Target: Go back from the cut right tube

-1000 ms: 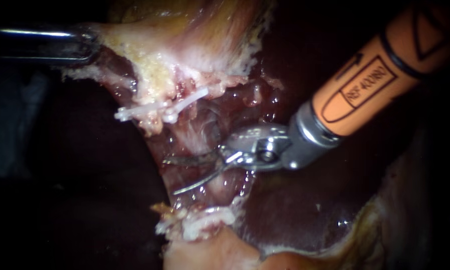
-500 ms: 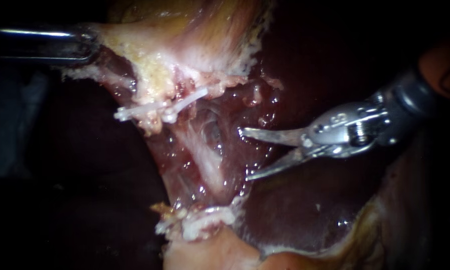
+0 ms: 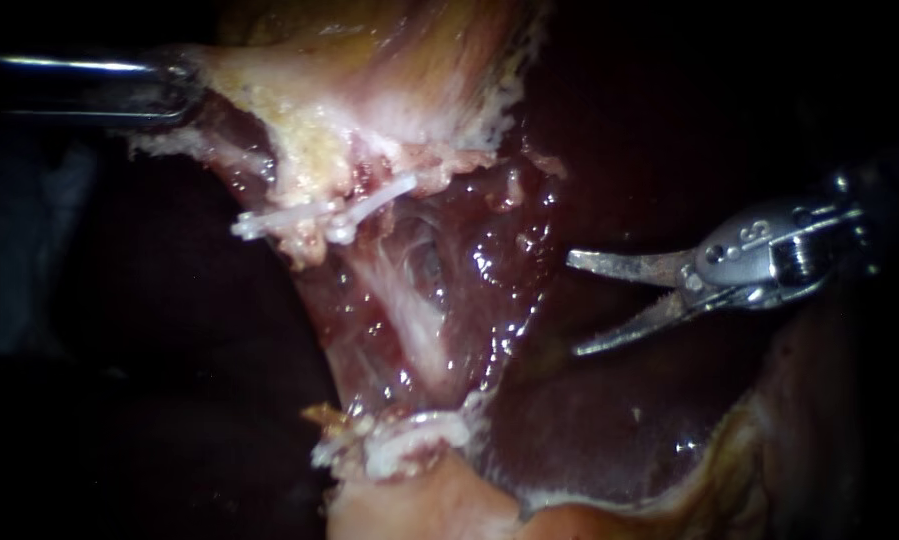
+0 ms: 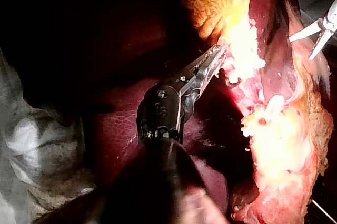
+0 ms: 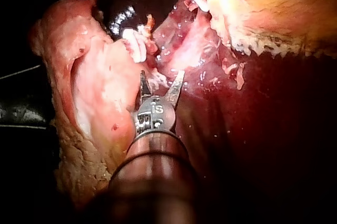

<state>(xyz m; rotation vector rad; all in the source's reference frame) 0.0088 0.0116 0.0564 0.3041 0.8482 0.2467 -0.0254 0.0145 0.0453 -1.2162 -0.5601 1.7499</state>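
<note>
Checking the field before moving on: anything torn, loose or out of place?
Nothing stands out. White clips sit across the tissue, the left instrument grips its pale edge, and the right instrument hangs open, clear of it.

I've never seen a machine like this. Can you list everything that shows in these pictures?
Smooth dark red-brown liver: one, dark red, lying behind and under everything else.
Pale yellow-pink fatty tissue: two masses, yellow-pink, one above the upper clips and one below the lower clips.
Pale whitish strand of tissue: one, whitish, running between the upper and lower clips.
White plastic clips: two above the strand; a white cluster below it, count unclear.
Crumpled whitish cloth: one, grey-white, beside the liver, clearest in the left wrist view.
Left instrument: one, silver, jaws shut on the pale yellow-pink fatty tissue.
Right instrument: one, silver, thin blades open, apart from the strand.
</note>
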